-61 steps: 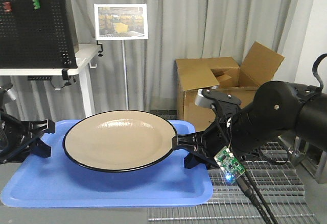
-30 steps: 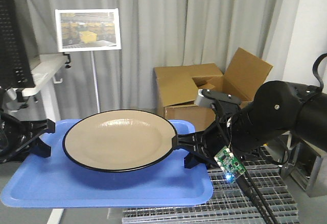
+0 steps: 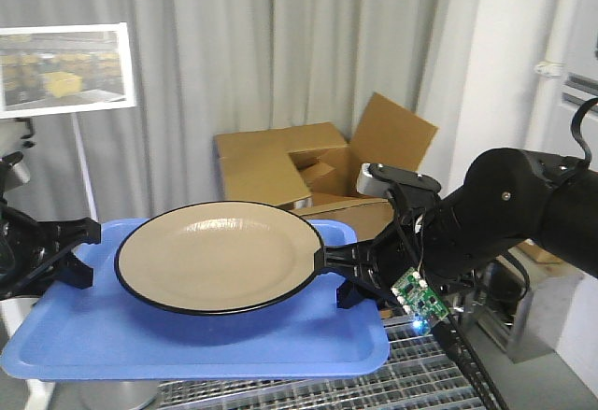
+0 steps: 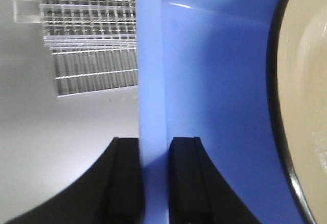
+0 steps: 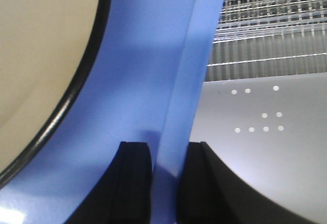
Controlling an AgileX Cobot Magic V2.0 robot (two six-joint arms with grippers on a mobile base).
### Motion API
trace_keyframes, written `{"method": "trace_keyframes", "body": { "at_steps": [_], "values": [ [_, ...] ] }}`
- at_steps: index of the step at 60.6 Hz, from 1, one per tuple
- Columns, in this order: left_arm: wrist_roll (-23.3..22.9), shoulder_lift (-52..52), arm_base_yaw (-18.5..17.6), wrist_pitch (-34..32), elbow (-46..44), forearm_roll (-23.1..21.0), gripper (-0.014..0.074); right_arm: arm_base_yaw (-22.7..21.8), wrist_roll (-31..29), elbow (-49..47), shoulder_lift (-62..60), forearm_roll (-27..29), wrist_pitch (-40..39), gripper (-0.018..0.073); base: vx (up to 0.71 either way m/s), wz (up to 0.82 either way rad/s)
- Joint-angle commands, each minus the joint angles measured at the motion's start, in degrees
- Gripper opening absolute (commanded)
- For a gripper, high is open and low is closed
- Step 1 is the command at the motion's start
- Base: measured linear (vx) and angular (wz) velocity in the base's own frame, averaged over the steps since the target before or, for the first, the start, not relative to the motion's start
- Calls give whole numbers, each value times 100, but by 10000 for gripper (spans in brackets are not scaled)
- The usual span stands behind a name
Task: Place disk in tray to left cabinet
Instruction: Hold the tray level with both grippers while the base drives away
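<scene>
A grey curtain (image 3: 280, 55) fills the upper half of your front view. Below it, across the lower left and centre, the blue tray (image 3: 187, 340) hangs level in the air, held at its two short ends, with metal grating (image 3: 280, 393) under it at the bottom edge of the frame.

The disk (image 3: 217, 256) lies flat in the tray, taking up most of its depth and sitting nearer the far side. Your right arm (image 3: 523, 214) bulks at the right of the frame. Open cardboard boxes (image 3: 271, 162) sit at centre behind the disk, and a photo sign (image 3: 64, 67) stands at the upper left.

Your left claw (image 3: 82, 253) is nearly closed. At the bottom of the left wrist view its two black fingers (image 4: 125, 178) pinch the tray's rim between them. Your right claw (image 3: 334, 275) does the same at the other end, with fingers (image 5: 134, 178) clamped on either side of the rim.

A small green circuit board (image 3: 418, 298) with a blue light hangs beneath the right wrist.
</scene>
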Motion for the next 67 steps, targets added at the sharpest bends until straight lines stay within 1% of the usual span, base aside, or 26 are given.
{"method": "trace_keyframes", "body": {
  "at_steps": [1, 67],
  "values": [
    [-66, -275, -124, -308, -247, -703, -1, 124, -172, -235, -318, 476, -468, -6, 18, -35],
    [-66, -275, -124, -308, -247, -703, -1, 124, -172, -235, -318, 481, -463, -6, 11, -40]
  ]
}}
